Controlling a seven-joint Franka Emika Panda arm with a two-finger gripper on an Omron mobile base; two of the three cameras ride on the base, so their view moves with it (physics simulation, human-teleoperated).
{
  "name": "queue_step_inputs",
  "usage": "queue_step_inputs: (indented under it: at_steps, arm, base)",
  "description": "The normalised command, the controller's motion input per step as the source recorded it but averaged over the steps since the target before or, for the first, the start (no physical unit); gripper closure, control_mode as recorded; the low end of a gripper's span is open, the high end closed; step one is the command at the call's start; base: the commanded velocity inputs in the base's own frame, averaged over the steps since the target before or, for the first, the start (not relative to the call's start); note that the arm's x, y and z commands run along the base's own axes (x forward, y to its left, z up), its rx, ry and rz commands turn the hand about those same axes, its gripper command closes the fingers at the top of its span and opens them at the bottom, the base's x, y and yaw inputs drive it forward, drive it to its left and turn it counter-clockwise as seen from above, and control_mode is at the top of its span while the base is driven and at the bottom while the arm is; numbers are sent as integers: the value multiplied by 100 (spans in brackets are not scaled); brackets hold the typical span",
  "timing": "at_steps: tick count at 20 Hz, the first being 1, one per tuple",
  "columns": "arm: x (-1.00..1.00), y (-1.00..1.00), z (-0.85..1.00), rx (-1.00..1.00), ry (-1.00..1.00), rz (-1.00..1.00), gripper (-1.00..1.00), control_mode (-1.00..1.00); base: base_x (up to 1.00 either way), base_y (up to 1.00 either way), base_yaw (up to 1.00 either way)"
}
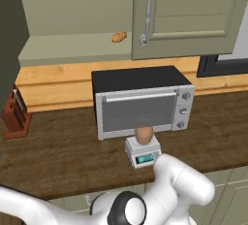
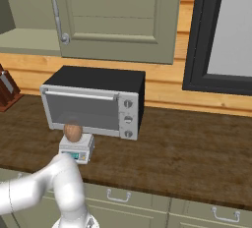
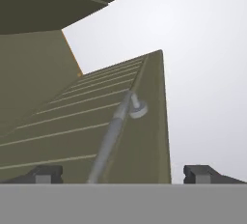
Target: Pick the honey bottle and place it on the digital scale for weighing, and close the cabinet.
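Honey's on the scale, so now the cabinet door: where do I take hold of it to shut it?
Judging by the views, take the vertical silver bar handle at mid-length on the cabinet door, gripper fingers straddling it from the front face. It stands off the panel on round posts, leaving room behind. Pushing the flat panel may work too.

The honey bottle [image 1: 144, 134] is seated upright on the digital scale [image 1: 142, 152], placed before the toaster oven [image 1: 141, 101]; the cabinet [image 1: 188, 14] door is seen swung open above
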Motion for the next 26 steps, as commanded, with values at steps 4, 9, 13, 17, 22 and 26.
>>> queue_step_inputs:
  at_steps: [4, 9, 13, 17, 22, 26]
  arm:
    - [27, 39, -2, 0, 2, -2, -100, -100]
    - [4, 51, -5, 0, 0, 0, -100, -100]
    - [20, 16, -10, 0, 0, 0, -100, -100]
    - [33, -22, -47, 13, 0, 0, -100, -100]
    - [19, -61, -28, 31, 0, 0, -100, -100]
    - [31, -37, 31, 17, 5, 0, -100, -100]
  base:
    - [0, 0, 0]
    - [0, 0, 0]
    - [0, 0, 0]
    - [0, 0, 0]
    - [0, 0, 0]
    - [0, 0, 0]
